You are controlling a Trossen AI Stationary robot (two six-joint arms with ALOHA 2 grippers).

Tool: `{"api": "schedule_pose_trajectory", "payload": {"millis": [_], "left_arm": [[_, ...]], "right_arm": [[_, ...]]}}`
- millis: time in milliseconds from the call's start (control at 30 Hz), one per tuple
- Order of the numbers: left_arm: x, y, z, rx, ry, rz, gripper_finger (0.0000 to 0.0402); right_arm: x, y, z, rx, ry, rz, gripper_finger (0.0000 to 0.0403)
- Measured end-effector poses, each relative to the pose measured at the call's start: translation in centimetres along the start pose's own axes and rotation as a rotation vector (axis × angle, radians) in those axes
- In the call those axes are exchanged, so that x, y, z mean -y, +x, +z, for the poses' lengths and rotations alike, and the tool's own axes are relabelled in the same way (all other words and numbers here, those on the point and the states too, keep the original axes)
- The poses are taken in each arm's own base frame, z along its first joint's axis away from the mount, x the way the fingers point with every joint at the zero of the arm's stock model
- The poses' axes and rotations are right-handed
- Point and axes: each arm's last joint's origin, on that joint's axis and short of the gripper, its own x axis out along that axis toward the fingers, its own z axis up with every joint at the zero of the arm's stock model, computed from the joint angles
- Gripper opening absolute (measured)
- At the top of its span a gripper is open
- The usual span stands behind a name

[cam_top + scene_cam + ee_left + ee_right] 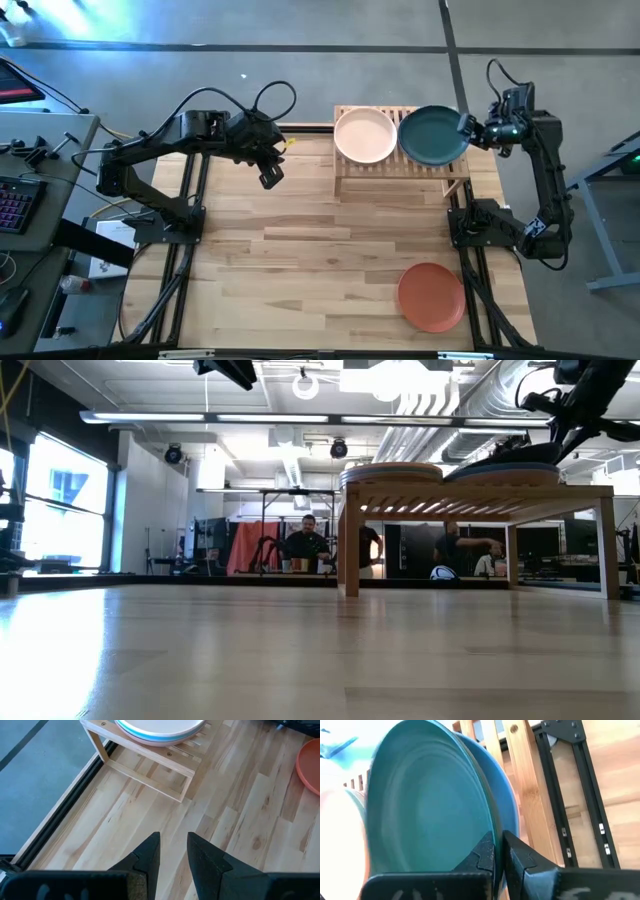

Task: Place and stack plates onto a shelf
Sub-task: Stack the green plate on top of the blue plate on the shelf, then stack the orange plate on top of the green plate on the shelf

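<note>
We see the right gripper (470,128) pinching the rim of a dark green plate (432,135) atop a blue plate (507,815) at the shelf's (400,166) right end. A pale pink plate (365,134) tops the left stack. The left gripper (270,175), fingers slightly parted, holds nothing over the table's (320,270) left half. A terracotta plate (431,296) lies near its front right corner.

We see three people (305,540) in the background, a keyboard (14,205) left of the butcher-block tabletop (320,270), and ducts (440,400) overhead.
</note>
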Motion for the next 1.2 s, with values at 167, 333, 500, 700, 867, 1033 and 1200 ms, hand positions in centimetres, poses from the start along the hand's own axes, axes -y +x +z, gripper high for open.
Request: {"api": "schedule_pose_trajectory", "payload": {"millis": [167, 333, 500, 700, 867, 1033, 1200], "left_arm": [[0.0, 0.0, 0.0, 0.001, -0.007, 0.003, 0.0087], [-0.2, 0.0, 0.0, 0.014, -0.007, 0.055, 0.0087], [-0.2, 0.0, 0.1, 0.019, -0.001, 0.074, 0.0087], [-0.2, 0.0, 0.1, 0.02, -0.01, 0.073, 0.0087], [-0.2, 0.0, 0.1, 0.022, -0.011, 0.073, 0.0087], [-0.2, 0.0, 0.1, 0.027, -0.012, 0.071, 0.0087], [-0.2, 0.0, 0.1, 0.027, -0.014, 0.071, 0.0087]], "right_arm": [[0.1, 0.0, -0.1, -0.003, 0.037, -0.014, 0.0046], [0.0, 0.0, 0.2, 0.029, 0.043, -0.011, 0.0083], [-0.5, -0.9, 0.5, 0.056, 0.012, 0.01, 0.0094], [-1.2, -3.3, 0.5, 0.124, -0.01, -0.047, 0.0094], [-1.6, -4.8, 0.2, 0.131, -0.039, -0.064, 0.0094], [-1.7, -4.9, -0.6, 0.034, -0.044, 0.003, 0.0094], [-1.8, -5.0, -2.2, -0.148, -0.095, 0.096, 0.0094]]}}
